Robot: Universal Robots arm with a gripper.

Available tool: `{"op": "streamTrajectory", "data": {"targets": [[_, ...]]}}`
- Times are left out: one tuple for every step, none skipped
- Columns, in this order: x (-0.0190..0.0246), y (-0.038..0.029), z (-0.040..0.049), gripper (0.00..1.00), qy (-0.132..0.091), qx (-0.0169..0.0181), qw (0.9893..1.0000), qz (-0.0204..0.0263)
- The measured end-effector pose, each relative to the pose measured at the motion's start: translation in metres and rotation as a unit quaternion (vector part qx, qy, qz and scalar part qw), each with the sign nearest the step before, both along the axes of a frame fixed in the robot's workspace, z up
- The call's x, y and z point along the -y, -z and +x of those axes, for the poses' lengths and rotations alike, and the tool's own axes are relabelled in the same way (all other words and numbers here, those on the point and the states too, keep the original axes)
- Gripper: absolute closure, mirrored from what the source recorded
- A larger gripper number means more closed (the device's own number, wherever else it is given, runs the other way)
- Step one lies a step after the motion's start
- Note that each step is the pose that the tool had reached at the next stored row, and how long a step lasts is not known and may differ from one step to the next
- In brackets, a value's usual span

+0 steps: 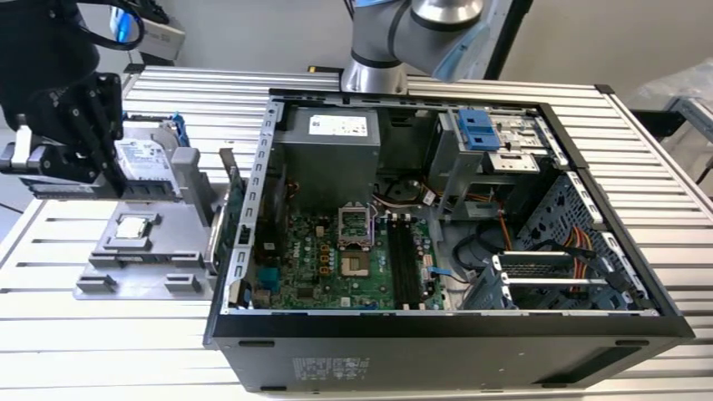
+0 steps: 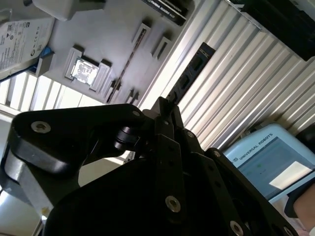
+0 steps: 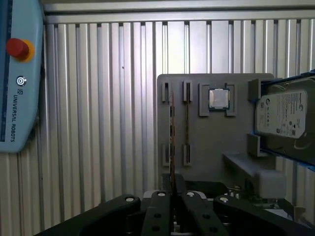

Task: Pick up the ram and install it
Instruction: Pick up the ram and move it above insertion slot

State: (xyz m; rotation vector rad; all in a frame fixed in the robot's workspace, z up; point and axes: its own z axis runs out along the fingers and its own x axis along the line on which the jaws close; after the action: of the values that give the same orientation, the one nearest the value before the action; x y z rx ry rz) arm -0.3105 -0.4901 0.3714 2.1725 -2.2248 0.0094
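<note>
Your gripper (image 3: 173,192) is pinched narrow on the ram (image 3: 171,137), edge-on well above the holder plate (image 3: 216,147), by its edge far from the hard drive (image 3: 280,115); what looks like a 2nd stick (image 3: 187,123) sits in the neighbour slot just beside. Risks imo: the thin grip lets it tilt, it clips that 2nd stick or the case wall (image 1: 240,217), or it meets the board slots (image 1: 403,259) crooked and jams. Ribbed metal table (image 3: 98,123), holder near its edge on the exterior view's left, close beside the case; pendant (image 3: 15,98) well apart, cables (image 1: 557,242) crowd the inside.
</note>
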Motion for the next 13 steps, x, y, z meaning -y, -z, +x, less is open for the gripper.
{"op": "streamTrajectory", "data": {"targets": [[0.0, 0.0, 0.002, 1.0, 0.0, 0.0, 1.0, 0.0], [0.0, 0.0, 0.0039, 1.0, 0.0, -0.0001, 1.0, 0.0], [0.0, 0.0, 0.0059, 1.0, 0.0, -0.0001, 1.0, 0.0], [0.0, 0.0, 0.0079, 1.0, 0.0, -0.0001, 1.0, 0.0], [0.0, 0.0, 0.0099, 1.0, 0.0, -0.0001, 1.0, 0.0], [0.0, 0.0, 0.0121, 1.0, 0.0, -0.0002, 1.0, 0.0], [0.0, 0.0, 0.0142, 1.0, 0.0, -0.0002, 1.0, 0.0], [0.0, 0.0, 0.016, 1.0, 0.0, -0.0003, 1.0, 0.0], [0.0, 0.0, 0.0181, 1.0, 0.0, -0.0002, 1.0, 0.0], [0.0, 0.0, 0.0201, 1.0, 0.0, -0.0003, 1.0, 0.0], [0.0, 0.0, 0.0221, 1.0, 0.0, -0.0003, 1.0, 0.0], [0.0, 0.0, 0.024, 1.0, 0.0, -0.0003, 1.0, 0.0], [0.0, 0.0, 0.0262, 1.0, 0.0, -0.0004, 1.0, 0.0]]}}
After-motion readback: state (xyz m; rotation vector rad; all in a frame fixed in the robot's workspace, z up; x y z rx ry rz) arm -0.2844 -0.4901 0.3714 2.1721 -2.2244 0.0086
